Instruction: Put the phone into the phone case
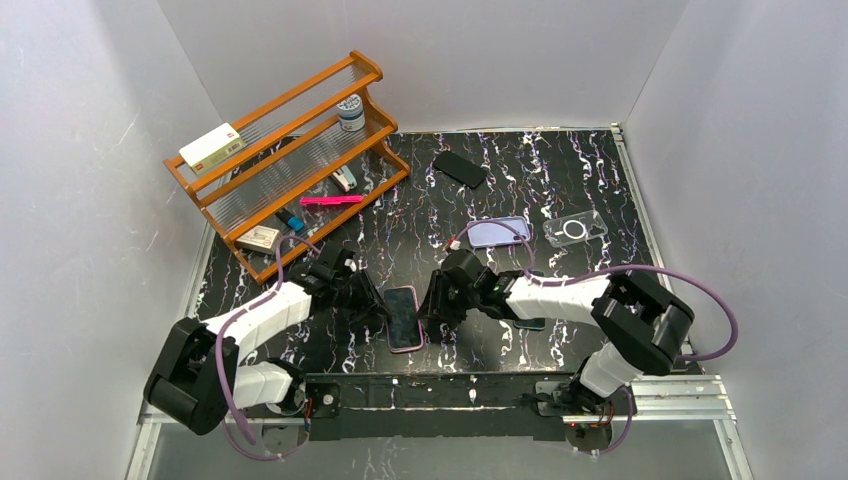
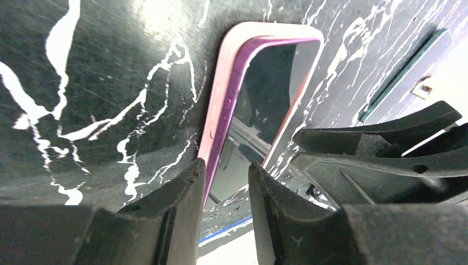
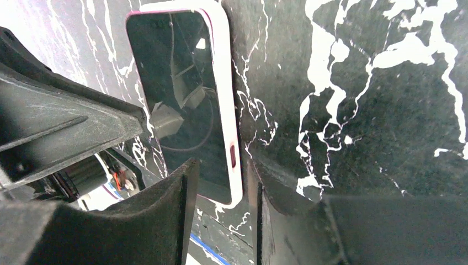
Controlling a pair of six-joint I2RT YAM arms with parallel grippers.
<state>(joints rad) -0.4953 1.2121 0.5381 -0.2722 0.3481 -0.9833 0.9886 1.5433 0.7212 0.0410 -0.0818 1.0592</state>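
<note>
The phone (image 1: 403, 317) lies at the front middle of the table, resting in a pink phone case (image 2: 216, 99). Its purple side (image 2: 234, 105) stands above the case's left rim, and the dark screen (image 3: 182, 94) faces up. My left gripper (image 1: 375, 305) is at the phone's left edge. Its jaws (image 2: 223, 168) are open and straddle the middle of the purple side. My right gripper (image 1: 432, 305) is at the phone's right edge. It is also open (image 3: 221, 165), with the case's white rim (image 3: 223, 72) between its fingers.
A wooden rack (image 1: 280, 160) with a white box (image 1: 212, 146) and small items stands at the back left. A black case (image 1: 461, 168), a lavender case (image 1: 498, 232) and a clear case (image 1: 575, 231) lie further back. A dark slab (image 1: 530, 322) lies under the right arm.
</note>
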